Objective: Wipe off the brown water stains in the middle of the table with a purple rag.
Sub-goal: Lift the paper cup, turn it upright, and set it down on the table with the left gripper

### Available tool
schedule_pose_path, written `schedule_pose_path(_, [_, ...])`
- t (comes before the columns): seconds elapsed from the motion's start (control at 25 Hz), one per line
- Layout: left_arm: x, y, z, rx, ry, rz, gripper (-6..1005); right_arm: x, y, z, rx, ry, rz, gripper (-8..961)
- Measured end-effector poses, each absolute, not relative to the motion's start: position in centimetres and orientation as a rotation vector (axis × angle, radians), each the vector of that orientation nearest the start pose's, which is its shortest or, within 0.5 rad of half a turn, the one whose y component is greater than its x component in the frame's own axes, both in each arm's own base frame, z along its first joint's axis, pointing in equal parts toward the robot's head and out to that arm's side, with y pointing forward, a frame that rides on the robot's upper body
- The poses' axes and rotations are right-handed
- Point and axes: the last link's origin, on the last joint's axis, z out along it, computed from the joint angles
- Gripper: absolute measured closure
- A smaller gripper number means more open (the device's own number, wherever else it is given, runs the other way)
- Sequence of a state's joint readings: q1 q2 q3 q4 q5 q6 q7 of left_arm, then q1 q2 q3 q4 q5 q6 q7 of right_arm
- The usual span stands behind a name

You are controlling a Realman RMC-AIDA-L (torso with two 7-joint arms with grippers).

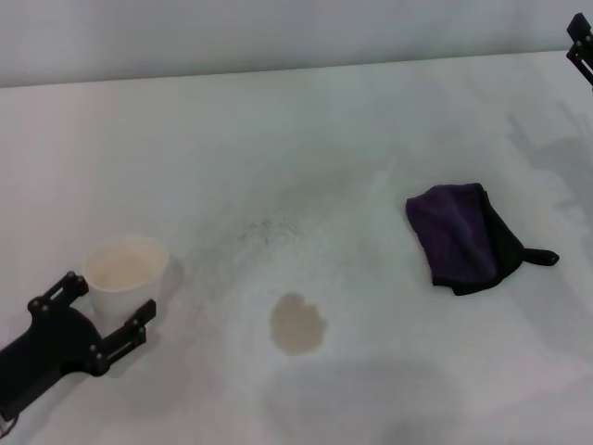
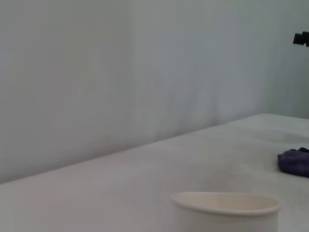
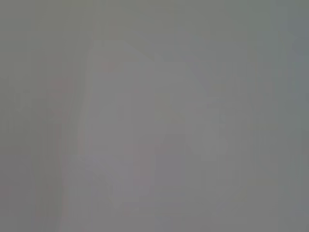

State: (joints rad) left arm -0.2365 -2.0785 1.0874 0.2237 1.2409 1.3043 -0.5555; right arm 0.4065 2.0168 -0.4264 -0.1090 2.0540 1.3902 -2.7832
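The brown water stain (image 1: 297, 324) is a small roundish light-brown blot in the middle of the white table (image 1: 306, 148). The purple rag (image 1: 459, 236) lies crumpled to the right of the stain, its black loop pointing right; its edge also shows in the left wrist view (image 2: 294, 162). My left gripper (image 1: 109, 298) is closed on the white paper cup at the near left, with one finger on each side. My right gripper (image 1: 582, 42) is at the far right edge, well away from the rag. The right wrist view shows only plain grey.
A white paper cup (image 1: 125, 273) stands upright left of the stain; its rim shows in the left wrist view (image 2: 227, 203). Faint grey specks lie beyond the stain. A pale wall runs behind the table's far edge.
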Motion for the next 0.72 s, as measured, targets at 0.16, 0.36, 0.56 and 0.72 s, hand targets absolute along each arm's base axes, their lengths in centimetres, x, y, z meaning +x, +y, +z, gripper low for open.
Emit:
schedule_pose_path(0.16, [-34.9, 23.0, -6.2, -2.318, -0.491, -0.636, 221, 35.3, 31.7, 6.0, -1.572, 0.365, 0.757, 82])
schedule_pose_path(0.36, [-35.2, 22.4, -6.6, -2.308, -0.477, -0.612, 220, 35.4, 31.7, 6.0, -1.572, 0.366, 0.756, 82])
schedule_pose_path(0.56, [-35.4, 22.1, -6.7, -2.289, -0.453, -0.592, 219, 35.4, 31.7, 6.0, -1.573, 0.365, 0.755, 82])
schedule_pose_path(0.72, [-35.5, 22.0, -6.5, -2.252, -0.450, -0.595, 218, 35.4, 31.7, 6.0, -1.573, 0.368, 0.754, 82])
